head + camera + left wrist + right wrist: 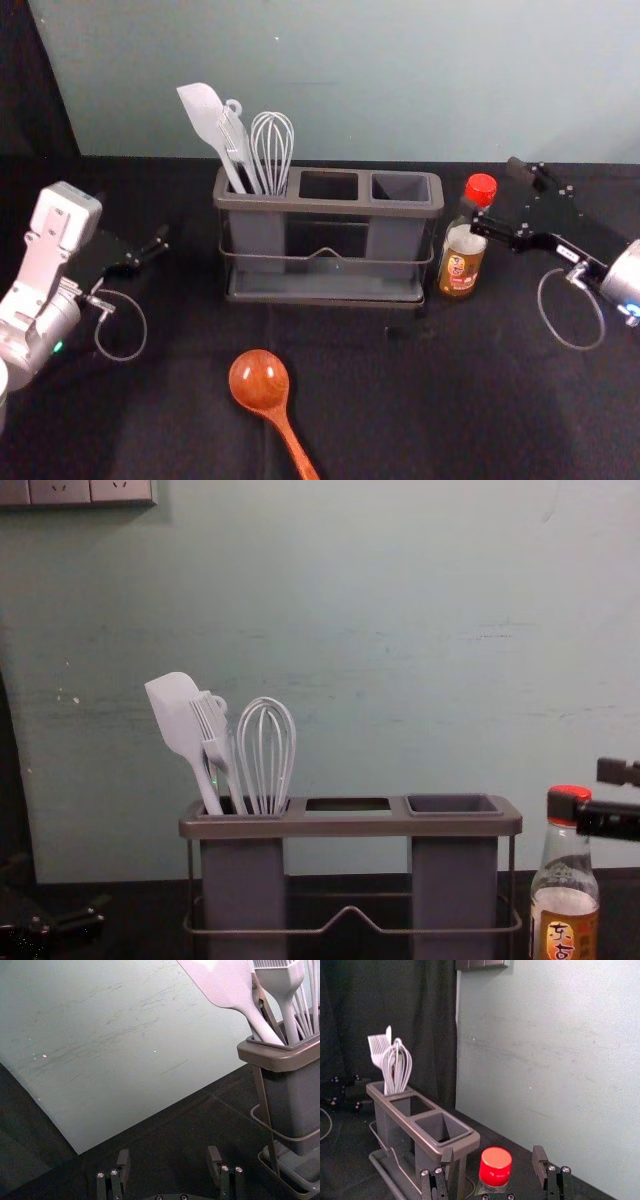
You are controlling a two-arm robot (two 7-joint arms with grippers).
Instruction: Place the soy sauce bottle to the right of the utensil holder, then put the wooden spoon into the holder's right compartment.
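Observation:
My right gripper [497, 195] is open around the upper part of the soy sauce bottle [461, 262], which stands just right of the utensil holder [330, 297]. In the chest view, one finger of the right gripper [584, 788] crosses in front of the red cap [571, 792]. The right wrist view has the cap [495, 1166] between the spread fingers of the right gripper [493, 1155]. The wooden spoon [261, 383] lies in front of the holder, bowl toward it. The holder's right compartment [443, 1128] is empty. My left gripper [150, 246] idles at the left; its wrist view shows the left gripper [169, 1156] open.
A white spatula [204, 115], a brush [213, 737] and a whisk [272, 150] stand in the holder's left compartment. Behind the black-covered table [420, 400] rises a pale wall [400, 80]. A dark curtain [385, 995] hangs at the left side.

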